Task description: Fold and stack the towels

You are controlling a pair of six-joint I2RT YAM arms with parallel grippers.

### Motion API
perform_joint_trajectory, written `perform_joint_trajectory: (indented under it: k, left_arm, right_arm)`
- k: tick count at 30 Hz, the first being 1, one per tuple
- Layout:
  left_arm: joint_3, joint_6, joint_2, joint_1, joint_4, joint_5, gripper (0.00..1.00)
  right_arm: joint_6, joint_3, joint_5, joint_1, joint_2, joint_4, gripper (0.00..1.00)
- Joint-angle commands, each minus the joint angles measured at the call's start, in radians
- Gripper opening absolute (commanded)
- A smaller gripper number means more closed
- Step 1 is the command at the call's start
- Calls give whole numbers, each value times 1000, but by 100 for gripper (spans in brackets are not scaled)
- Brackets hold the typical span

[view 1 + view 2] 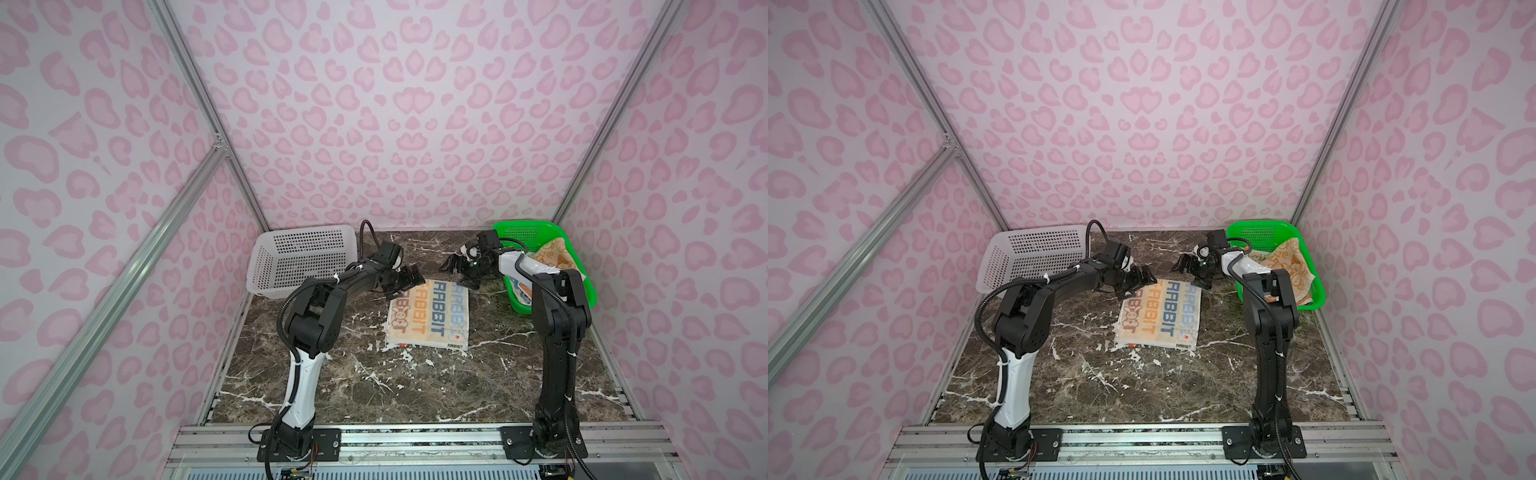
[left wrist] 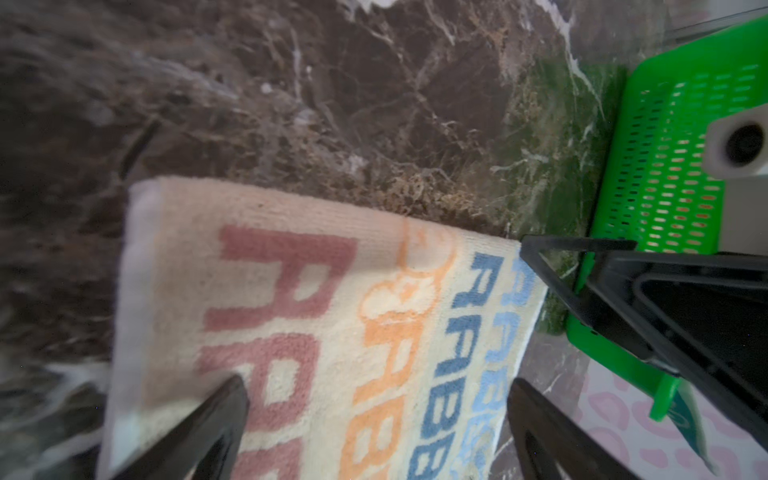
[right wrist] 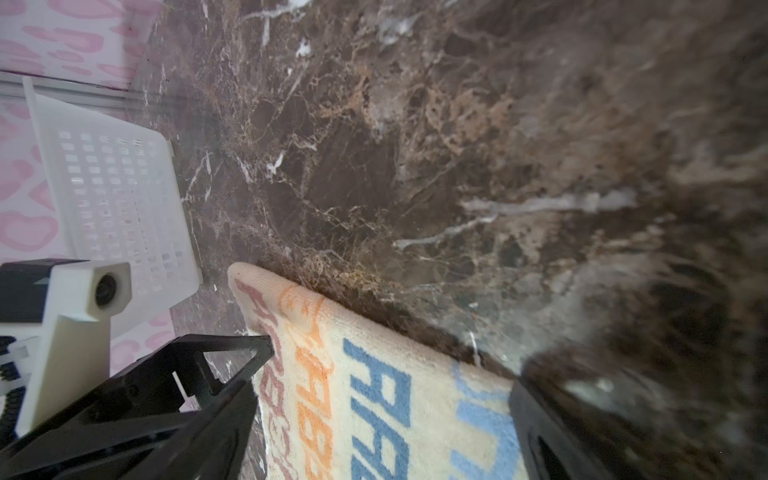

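Your left fingers (image 1: 409, 277) are spread wide and hold nothing. They hang over the far left corner of the cream towel (image 1: 428, 316). That towel lies flat on the dark marbled surface (image 1: 415, 395), print up, with rows of RABBIT lettering in pink, orange and blue. In the left wrist view, one finger sits over the pink letters and its partner sits past the towel's blue-lettered edge, over bare surface. You cannot tell from any view whether either finger touches the cloth.

Your right fingers (image 1: 455, 262) are also spread wide and empty. They hang at the towel's far right corner, and in the right wrist view one finger sits over the pale blue letters there. The two sets of fingers point toward each other along the towel's far edge, near but apart. The rest of the towel stretches from the fingers toward the arm bases.

The green basket (image 1: 525, 235) stands just behind the right fingers, on their outer side. The orange towel (image 1: 557, 259) lies crumpled inside it, and a bit of the teal towel (image 2: 685, 415) shows at the basket's near end. The white basket (image 1: 299, 257) stands behind the left fingers, on their outer side, well apart from the cream towel.
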Motion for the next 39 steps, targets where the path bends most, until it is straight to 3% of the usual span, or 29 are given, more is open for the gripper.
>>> perform_joint_trajectory:
  k: [1, 9, 13, 19, 27, 29, 39]
  left_arm:
    - [-89, 2, -39, -14, -17, -45, 98]
    - [-242, 8, -178, -44, -16, -98, 98]
    - [-154, 91, -224, -43, -97, -163, 98]
    - [-48, 183, -204, -29, -175, -186, 98]
    - [-70, 229, -208, -10, -182, -189, 98]
    - [-81, 234, -209, -9, -182, -189, 98]
    - [-112, 233, -200, 0, -171, -177, 98]
  right_arm:
    - [-37, 1, 36, 10, 22, -59, 98]
    - [-105, 39, 101, 70, -78, -169, 98]
    - [-183, 80, 238, 69, -128, -268, 98]
    - [-311, 125, 415, 69, -78, -381, 97]
    - [-387, 166, 496, 69, -5, -395, 73]
    - [-403, 191, 501, 69, 23, -410, 64]
    - [-417, 207, 490, 91, 84, -412, 41]
